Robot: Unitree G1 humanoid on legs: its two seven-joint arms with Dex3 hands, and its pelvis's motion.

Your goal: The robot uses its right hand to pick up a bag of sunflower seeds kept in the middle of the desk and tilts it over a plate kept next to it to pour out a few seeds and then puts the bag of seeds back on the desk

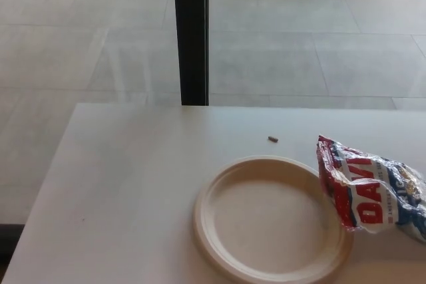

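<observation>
White and bare, the desk (126, 191) fills the lower part of the head view, its far edge running across the picture at about mid-height. On it, toward the near right, lies a cream plate (219, 244), round, with a raised rim and a flat, clean middle; no seeds show on it. Its near edge runs down to the bottom of the picture.

The bag (369, 194) lies on the desk just right of the plate, on its side, crumpled, red and white with blue, with large red letters on a white band. Its left end rises above the plate's right rim and seems to overlap or touch that rim; whether it rests on the rim or only stands in front of it cannot be told. The right end of the bag runs out of the picture at the right edge.

A small dark speck, perhaps a single seed (273, 139), lies alone on the desk beyond the plate, well apart from the rim and to the left of the bag's top.

Neither robot hand shows in this view: no fingers, no forearm, from left or right. So the bag lies free, with nothing gripping it, and how either hand's fingers stand cannot be told.

Beyond the desk is a pale tiled floor (299, 51) with bright reflections along the top, and a black upright post (192, 31) stands behind the desk's far edge, left of centre.
</observation>
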